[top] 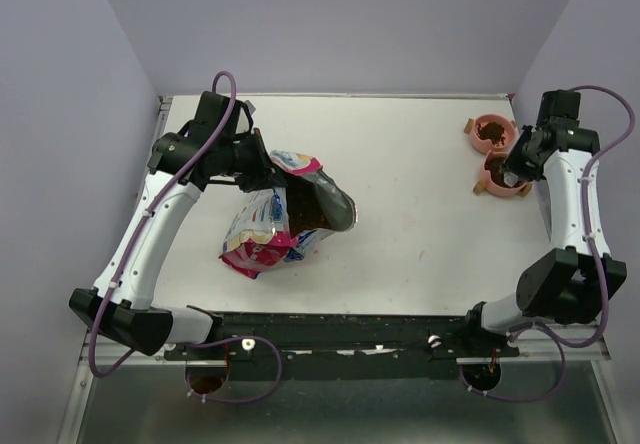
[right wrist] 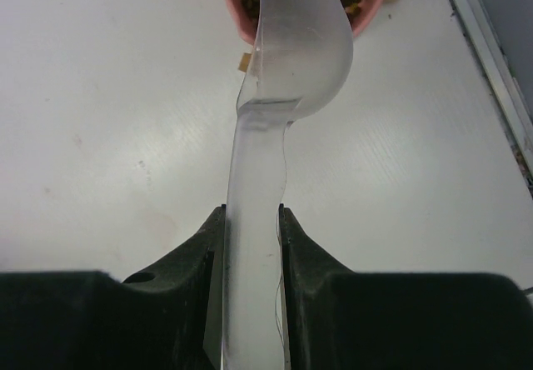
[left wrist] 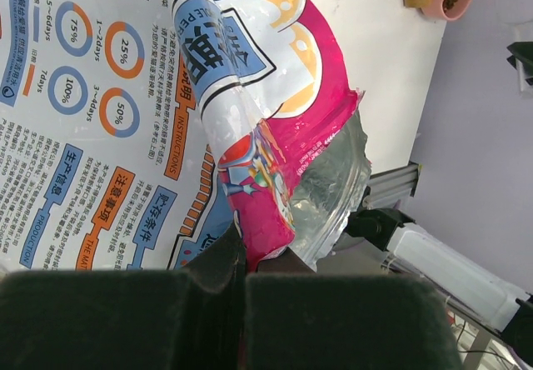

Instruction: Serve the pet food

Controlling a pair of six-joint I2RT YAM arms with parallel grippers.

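My R end effector [right wrist: 251,220] grips scoop [right wrist: 291,62], cup over bowl [right wrist: 231,3] ahead; L end effector [left wrist: 244,257] pinches bag [left wrist: 275,120] lip; if that slips, bag slumps & pet food [top: 305,202] spills.

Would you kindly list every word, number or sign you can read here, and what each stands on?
"INSTRUCTIONS": orange label on the bag.
"PRODUCTION": blue label, same bag.
"25%", "50%", "75%", "100%": rings on its back panel.
"1~2days", "3~4days", "5~6days", "7days": beside those rings.
Chinese characters and fine print: too small to read reliably.
The scoop: no text.
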